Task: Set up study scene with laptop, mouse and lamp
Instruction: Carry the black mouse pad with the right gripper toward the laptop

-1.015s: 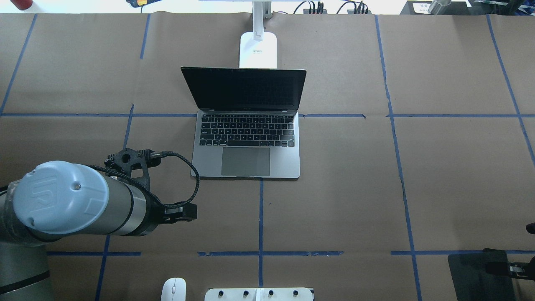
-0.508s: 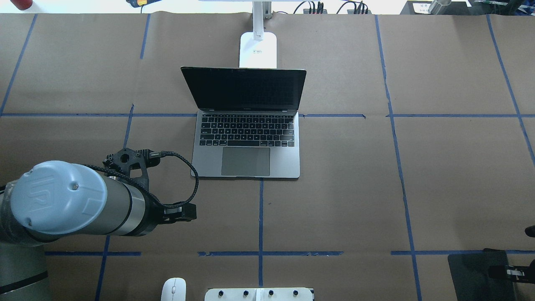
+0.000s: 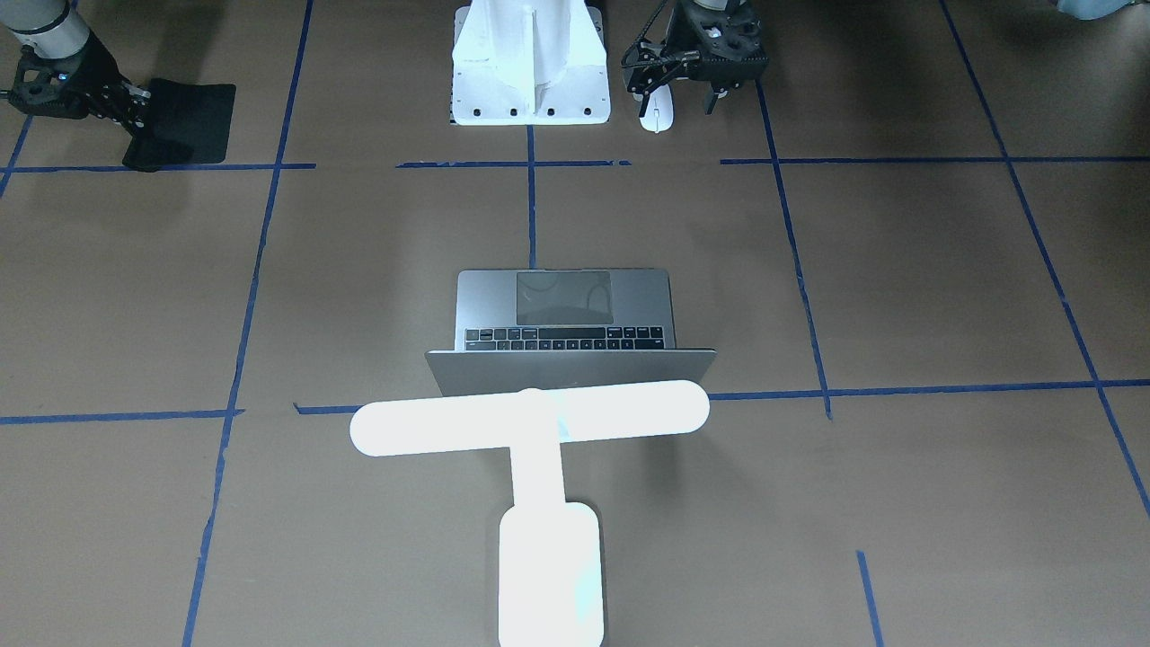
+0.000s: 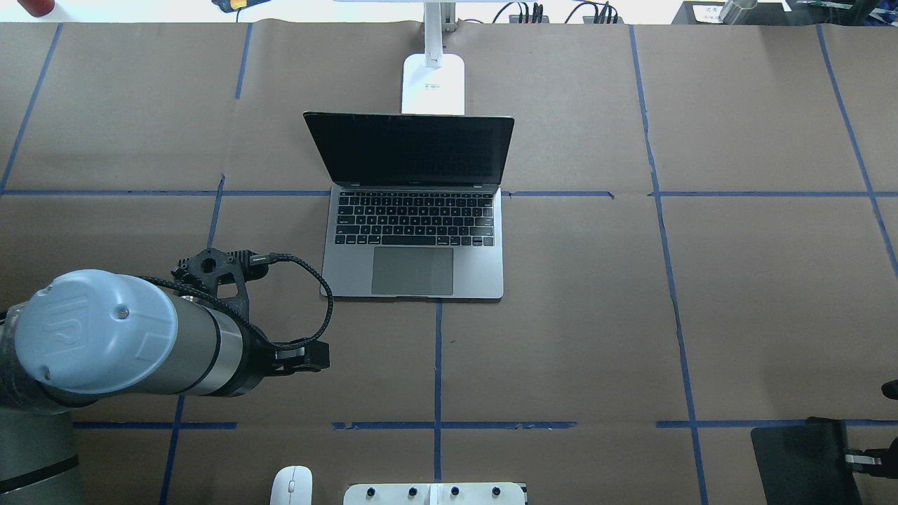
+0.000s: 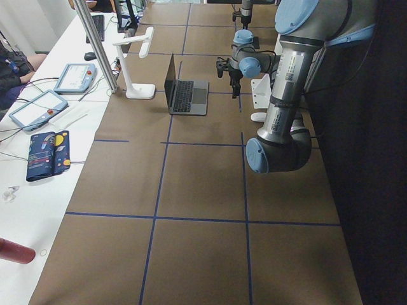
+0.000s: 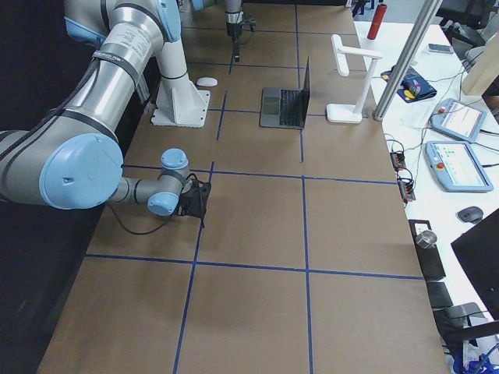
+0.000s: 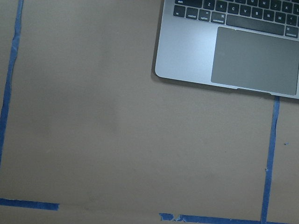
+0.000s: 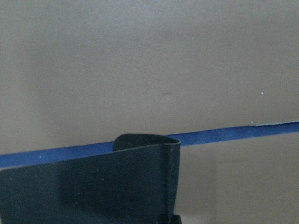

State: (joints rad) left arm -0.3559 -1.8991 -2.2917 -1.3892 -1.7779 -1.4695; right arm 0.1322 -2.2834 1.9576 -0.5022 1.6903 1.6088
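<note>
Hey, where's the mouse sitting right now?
In the overhead view the mouse lies at the bottom edge, on the robot's left side, just left of the white pedestal and well nearer the robot than the laptop.

Soft, even room light covers the brown table (image 4: pixel 596 315), leaving only faint, diffuse shadows. In the front-facing view the lamp (image 3: pixel 530 422) burns out to featureless white, and the trackpad of the laptop (image 3: pixel 564 310) carries pale reflections. Beyond the table's far edge the overhead view is overexposed. The right wrist view is soft, with the black mat (image 8: pixel 88 186) blurred close to the lens.
</note>
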